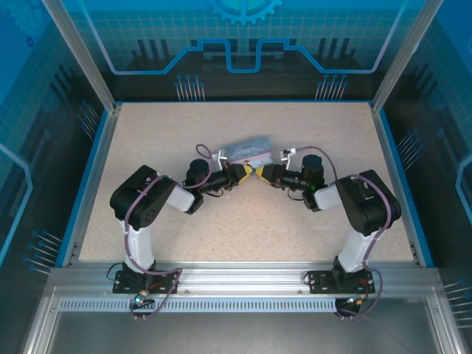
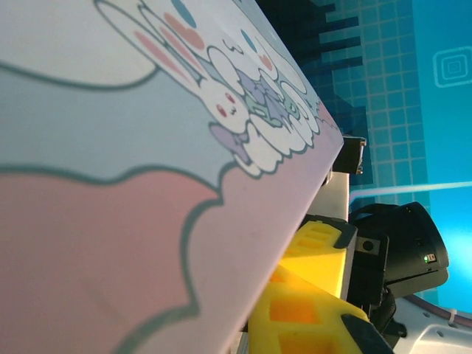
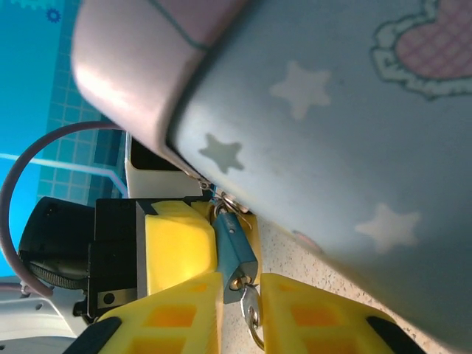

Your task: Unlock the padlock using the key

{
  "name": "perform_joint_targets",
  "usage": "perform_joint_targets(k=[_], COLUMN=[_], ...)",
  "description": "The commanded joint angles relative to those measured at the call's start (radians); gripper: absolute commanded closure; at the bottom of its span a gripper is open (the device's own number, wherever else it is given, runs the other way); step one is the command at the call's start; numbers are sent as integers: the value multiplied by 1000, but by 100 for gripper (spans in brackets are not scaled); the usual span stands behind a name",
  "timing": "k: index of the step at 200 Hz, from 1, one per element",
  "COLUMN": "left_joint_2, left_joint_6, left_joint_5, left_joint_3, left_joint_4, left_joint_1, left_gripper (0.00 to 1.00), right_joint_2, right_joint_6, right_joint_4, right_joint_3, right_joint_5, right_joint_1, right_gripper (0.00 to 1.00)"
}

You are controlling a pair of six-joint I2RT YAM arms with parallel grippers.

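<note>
The padlock has a teal-blue body with a brass keyhole. It hangs by its thin shackle from the latch of the pale blue tin. The small grey key sits in the keyhole, its ring trailing below. My left gripper is shut on the padlock's body, one yellow finger on each side. My right gripper is closed in narrowly around the key, just under the padlock. Both grippers meet tip to tip in front of the tin; the right gripper comes from the right.
The tin's cartoon-printed lid blocks most of the left wrist view, with yellow fingers below it. The speckled table has blue rails and printed walls around it. Free room lies on all sides of the tin.
</note>
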Motion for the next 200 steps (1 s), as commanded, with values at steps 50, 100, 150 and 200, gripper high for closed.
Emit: perform_joint_targets(k=[50, 100, 150, 200], left_joint_2=[-25, -16, -13, -9], left_joint_6=[1, -3, 1, 6], left_joint_5=[20, 27, 28, 33], left_joint_3=[34, 38, 32, 31], left_joint_4=[81, 110, 111, 111], left_joint_1=[-3, -2, -3, -2], left_gripper=[100, 100, 100, 100], right_joint_2=[37, 79, 138, 171], right_joint_6=[102, 301, 555, 715], right_joint_4=[103, 139, 227, 247], right_joint_3=[-9, -25, -49, -44], right_joint_5=[27, 47, 105, 138], right_joint_1=[4, 9, 19, 35], right_gripper=[93, 99, 100, 100])
